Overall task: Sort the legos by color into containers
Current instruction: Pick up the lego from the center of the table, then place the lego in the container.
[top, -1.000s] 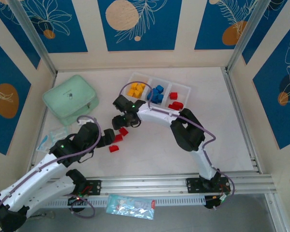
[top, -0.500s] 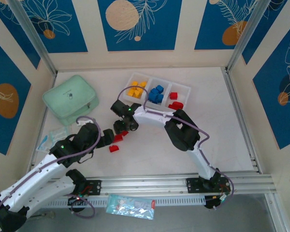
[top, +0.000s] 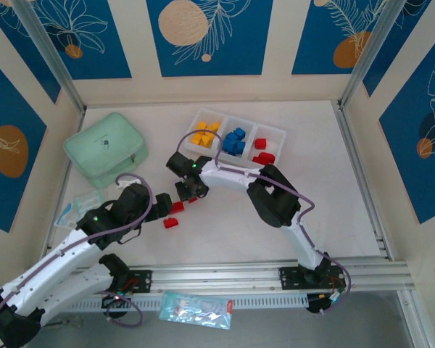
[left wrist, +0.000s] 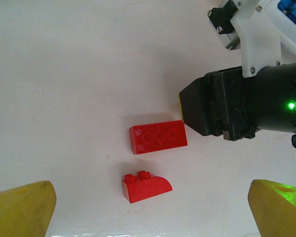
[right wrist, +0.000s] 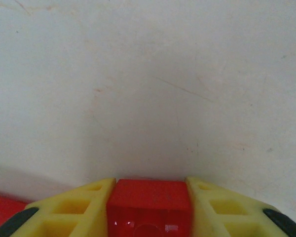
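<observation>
Since the red brick (right wrist: 149,197) sat squarely between your right fingers (right wrist: 74,210), pinched on its flat sides, you held a piece I'd judge light, rigid and slick, needing a firm squeeze. Your left fingers (left wrist: 20,210) stood wide, two more red legos (left wrist: 158,139) lying on the table (left wrist: 64,74) ahead, between them.

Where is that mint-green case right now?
In the top view the green case sits far left on the table, left of the tray and beyond the left arm.
</observation>
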Robot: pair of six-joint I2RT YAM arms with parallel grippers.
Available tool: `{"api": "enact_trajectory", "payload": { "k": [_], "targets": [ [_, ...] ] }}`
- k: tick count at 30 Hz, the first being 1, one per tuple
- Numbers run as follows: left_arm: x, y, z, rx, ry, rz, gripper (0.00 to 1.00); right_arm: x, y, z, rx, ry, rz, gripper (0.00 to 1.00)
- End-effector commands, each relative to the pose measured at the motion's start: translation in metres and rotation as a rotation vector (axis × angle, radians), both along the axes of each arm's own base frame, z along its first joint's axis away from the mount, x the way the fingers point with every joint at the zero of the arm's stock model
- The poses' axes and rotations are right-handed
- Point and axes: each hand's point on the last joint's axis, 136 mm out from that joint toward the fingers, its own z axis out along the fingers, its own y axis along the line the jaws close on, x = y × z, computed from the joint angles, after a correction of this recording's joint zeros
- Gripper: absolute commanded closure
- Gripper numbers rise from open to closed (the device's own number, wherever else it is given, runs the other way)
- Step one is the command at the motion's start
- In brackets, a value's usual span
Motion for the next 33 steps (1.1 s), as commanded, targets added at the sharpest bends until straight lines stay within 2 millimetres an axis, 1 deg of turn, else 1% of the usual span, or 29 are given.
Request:
{"api": "enact_trajectory", "payload": {
  "k": [1,5,8,11,14,16,19,22,26,30,33],
  "targets": [
    [0.001,0.001,0.001,-0.008,0.001,0.011,0.01,-0.006,-0.008,0.023,0.005,-0.014,0.002,0.64],
    [0.003,-0.002,0.003,-0.021,-0.006,0.006,0.01,-0.002,-0.014,0.043,0.042,-0.074,0.000,0.67],
    [0.005,-0.007,0.005,-0.035,-0.010,-0.008,0.01,0.000,-0.024,0.055,0.080,-0.076,-0.027,0.68],
    [0.008,-0.014,0.009,-0.054,-0.018,-0.034,0.01,0.006,-0.040,0.069,0.092,-0.095,-0.063,0.69],
    [0.012,-0.029,0.013,-0.092,-0.021,-0.075,0.01,0.012,-0.062,0.083,0.102,-0.116,-0.106,0.69],
    [0.016,-0.037,0.014,-0.116,-0.016,-0.094,0.01,0.018,-0.079,0.096,0.119,-0.131,-0.142,0.68],
    [0.021,-0.052,0.012,-0.148,-0.007,-0.126,0.01,0.029,-0.110,0.110,0.115,-0.157,-0.206,0.69],
    [0.027,-0.067,0.010,-0.172,0.006,-0.159,0.01,0.042,-0.144,0.120,0.112,-0.182,-0.273,0.68],
    [0.034,-0.088,0.008,-0.197,0.019,-0.205,0.01,0.065,-0.191,0.131,0.096,-0.217,-0.375,0.68],
    [0.041,-0.109,0.007,-0.206,0.018,-0.244,0.01,0.090,-0.235,0.132,0.065,-0.246,-0.471,0.68],
    [0.046,-0.125,0.005,-0.222,0.023,-0.271,0.01,0.106,-0.255,0.127,0.066,-0.242,-0.523,0.68]
  ]
}}
